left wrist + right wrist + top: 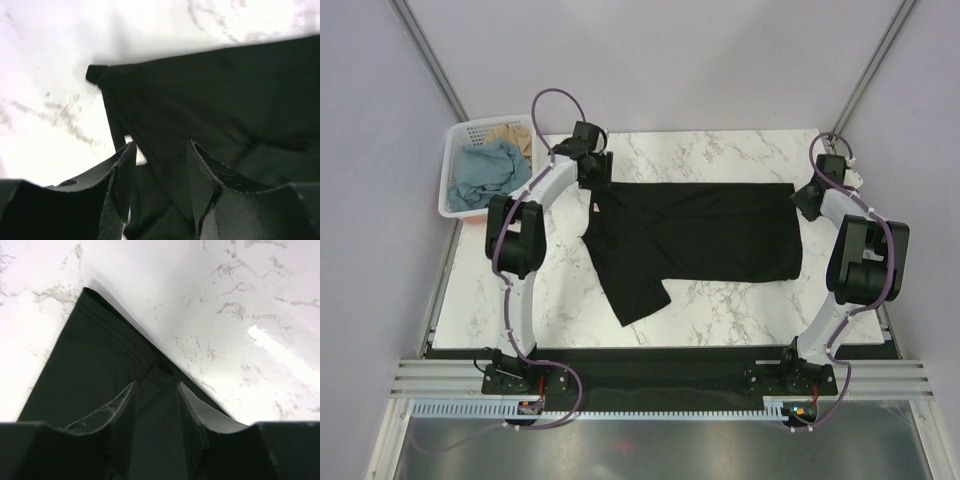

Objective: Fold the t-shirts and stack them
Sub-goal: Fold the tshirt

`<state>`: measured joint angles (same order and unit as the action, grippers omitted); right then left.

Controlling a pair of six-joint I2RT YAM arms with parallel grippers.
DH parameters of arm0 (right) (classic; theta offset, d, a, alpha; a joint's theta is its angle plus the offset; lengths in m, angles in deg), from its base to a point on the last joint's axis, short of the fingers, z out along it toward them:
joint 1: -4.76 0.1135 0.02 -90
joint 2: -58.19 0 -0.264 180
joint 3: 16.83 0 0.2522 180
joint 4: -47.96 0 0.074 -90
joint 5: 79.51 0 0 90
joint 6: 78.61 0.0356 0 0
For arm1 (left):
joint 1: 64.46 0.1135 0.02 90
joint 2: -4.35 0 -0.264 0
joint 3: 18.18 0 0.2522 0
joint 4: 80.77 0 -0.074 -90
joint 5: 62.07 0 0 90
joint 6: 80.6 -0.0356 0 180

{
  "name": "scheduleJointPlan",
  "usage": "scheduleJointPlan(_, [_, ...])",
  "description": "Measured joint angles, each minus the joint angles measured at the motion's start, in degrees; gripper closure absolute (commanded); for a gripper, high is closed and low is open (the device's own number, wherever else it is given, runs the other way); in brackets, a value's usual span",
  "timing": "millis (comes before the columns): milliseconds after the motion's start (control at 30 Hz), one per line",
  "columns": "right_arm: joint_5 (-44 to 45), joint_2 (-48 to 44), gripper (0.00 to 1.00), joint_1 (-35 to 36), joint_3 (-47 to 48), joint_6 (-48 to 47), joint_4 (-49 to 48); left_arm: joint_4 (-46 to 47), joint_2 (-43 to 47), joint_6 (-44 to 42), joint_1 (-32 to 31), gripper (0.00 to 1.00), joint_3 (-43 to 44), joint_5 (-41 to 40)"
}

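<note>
Left tool (162, 145) and right tool (157, 385) straddle black t-shirt (700, 230) corners

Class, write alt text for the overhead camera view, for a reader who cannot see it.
A black t-shirt lies sideways, folded in half lengthwise, on a marble table, one sleeve pointing toward the arms' bases. The left claw and right claw sit at its two far corners. A white basket at far left holds a blue shirt and a tan shirt.

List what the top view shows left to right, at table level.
white basket, holding blue t-shirt and tan t-shirt → left hand at the collar end → black t-shirt, folded in half lengthwise → right hand at the hem end
</note>
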<state>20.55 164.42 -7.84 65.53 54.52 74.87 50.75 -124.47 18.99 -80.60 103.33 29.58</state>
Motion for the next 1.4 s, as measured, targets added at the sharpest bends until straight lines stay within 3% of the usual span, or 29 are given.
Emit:
scheduleJointPlan(233, [3.76,-6.29,0.51,-0.09,6.51,2.16,15.78,1.07,25.33,5.49,-0.02,0.46,-12.00,3.39])
scheduleJointPlan(367, [2.91,-12.48,0.56,-0.96,3.56,3.43,21.86,2.78,40.70,9.38,-1.18,0.46,-25.14,6.43])
scheduleJointPlan(467, [1.81,-16.17,0.60,-1.73,-1.16,3.74,24.74,2.54,45.44,10.86,-5.40,0.46,-33.94,6.62])
scheduleJointPlan(667, [0.98,-17.68,0.69,-2.93,-10.19,3.76,28.61,1.86,45.83,14.05,-15.21,0.46,-48.72,7.87])
scheduleJointPlan(1100, [1.62,-17.99,0.70,-3.06,-19.23,6.43,25.75,9.03,42.80,20.20,-14.53,0.46,-58.42,8.17])
scheduleJointPlan(1167, [1.62,-18.29,0.76,-3.10,-20.65,6.62,24.00,9.88,40.68,21.16,-14.53,0.46,-58.97,8.15])
scheduleJointPlan(1267, [2.12,-18.56,1.00,-3.17,-20.92,5.92,21.57,10.47,38.16,22.36,-14.47,0.46,-59.34,8.15])
scheduleJointPlan(1400, [4.50,-18.73,1.00,-3.32,-20.92,4.37,19.89,11.67,38.05,23.28,-14.47,0.47,-59.43,7.45])
